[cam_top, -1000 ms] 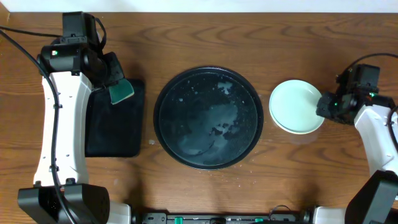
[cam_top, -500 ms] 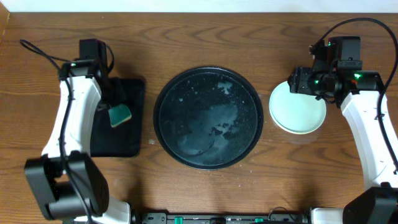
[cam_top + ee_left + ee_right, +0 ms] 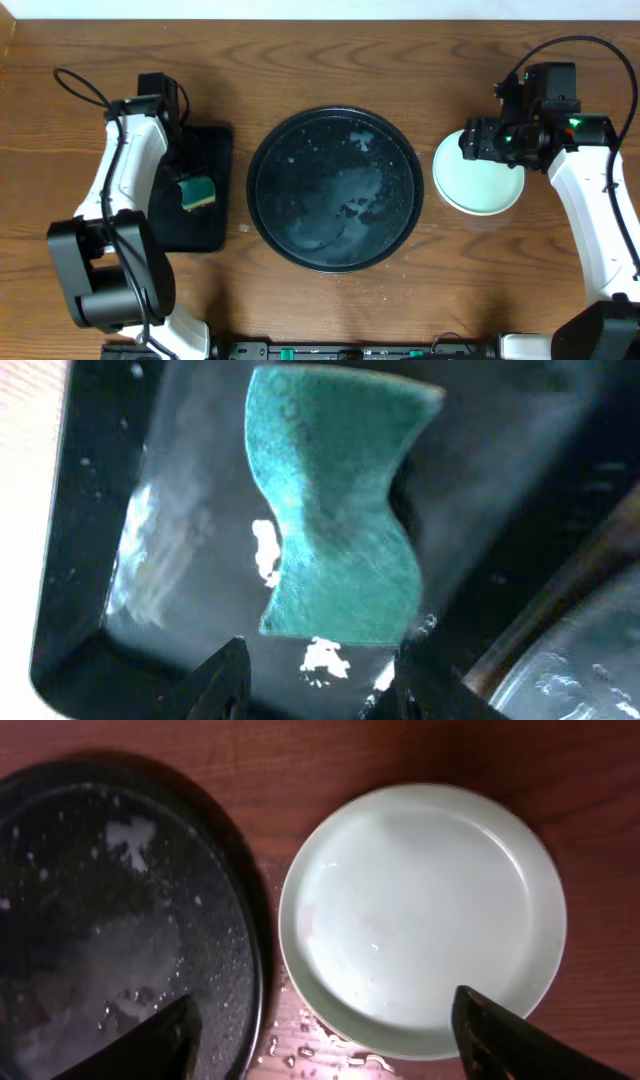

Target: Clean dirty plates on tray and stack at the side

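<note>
The large round black tray [image 3: 335, 188] sits mid-table, wet with speckles and with no plates on it; its edge shows in the right wrist view [image 3: 110, 920]. The plates [image 3: 478, 172] are stacked on the table right of it, a pale mint green one on top [image 3: 425, 915]. A second rim shows beneath it, and no yellow plate is visible. My right gripper [image 3: 480, 140] [image 3: 325, 1045] hangs open and empty above the stack's left part. My left gripper [image 3: 188, 168] [image 3: 318, 680] is open, just short of a green sponge.
The green sponge [image 3: 196, 191] [image 3: 335, 510] lies on the smaller black rectangular tray [image 3: 160, 225] at the left, which is wet. Water drops lie on the wood between the round tray and the plates [image 3: 320, 1040].
My left gripper carried the sponge down over the rectangular tray and let it go there. My right arm swung from the plates' right side to above them.
</note>
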Controlling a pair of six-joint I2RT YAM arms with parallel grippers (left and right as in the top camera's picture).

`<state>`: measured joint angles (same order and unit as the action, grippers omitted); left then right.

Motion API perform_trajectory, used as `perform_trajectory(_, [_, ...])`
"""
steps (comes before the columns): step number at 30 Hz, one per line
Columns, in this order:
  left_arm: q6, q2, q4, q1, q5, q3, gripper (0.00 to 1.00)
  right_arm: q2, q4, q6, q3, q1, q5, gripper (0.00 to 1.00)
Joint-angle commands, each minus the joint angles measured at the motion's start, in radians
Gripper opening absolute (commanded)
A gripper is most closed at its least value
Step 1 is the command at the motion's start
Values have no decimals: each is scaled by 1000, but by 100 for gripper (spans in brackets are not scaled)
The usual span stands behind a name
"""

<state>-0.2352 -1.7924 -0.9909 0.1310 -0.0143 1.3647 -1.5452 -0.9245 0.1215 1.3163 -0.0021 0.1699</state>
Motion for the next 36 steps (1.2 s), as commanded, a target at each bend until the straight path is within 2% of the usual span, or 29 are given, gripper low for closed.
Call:
perform_trajectory(1, [2, 139, -12, 6, 107, 104, 49, 16, -76, -70, 82, 9, 29, 91])
perform_trajectory(2, [2, 190, 4, 6, 144, 108, 52, 16, -116, -76, 123, 6, 28, 95])
perform_trajectory(3, [2, 218, 6, 6, 163, 108, 60, 18, -147, -76, 159, 4, 29, 97])
perform_trajectory(4, [2, 246, -1, 6, 169, 108, 63, 20, -183, -75, 202, 1, 29, 99])
perform_trajectory(6, [2, 297, -19, 5, 167, 108, 73, 31, -272, -75, 314, 0, 29, 99])
perform_trajectory(7, [2, 322, -18, 5, 167, 108, 74, 39, -306, -75, 357, 0, 29, 99])
perform_trajectory(12, [2, 356, -18, 5, 167, 107, 75, 126, -413, -74, 520, 0, 30, 99])
perform_trajectory(18, [2, 354, -18, 5, 167, 107, 76, 294, -456, -70, 522, 0, 30, 99])
perform_trajectory(27, [2, 354, -18, 5, 167, 107, 77, 403, -533, -71, 522, 0, 18, 99])
perform_trajectory(30, [2, 354, -18, 5, 167, 107, 76, 403, -464, -82, 488, -1, -66, 99])
perform_trajectory(33, [2, 354, -18, 5, 167, 107, 77, 465, -288, -147, 351, -10, -68, 99])
perform_trajectory(36, [2, 354, -18, 5, 167, 107, 77, 577, -79, -153, 123, -10, -59, 99])
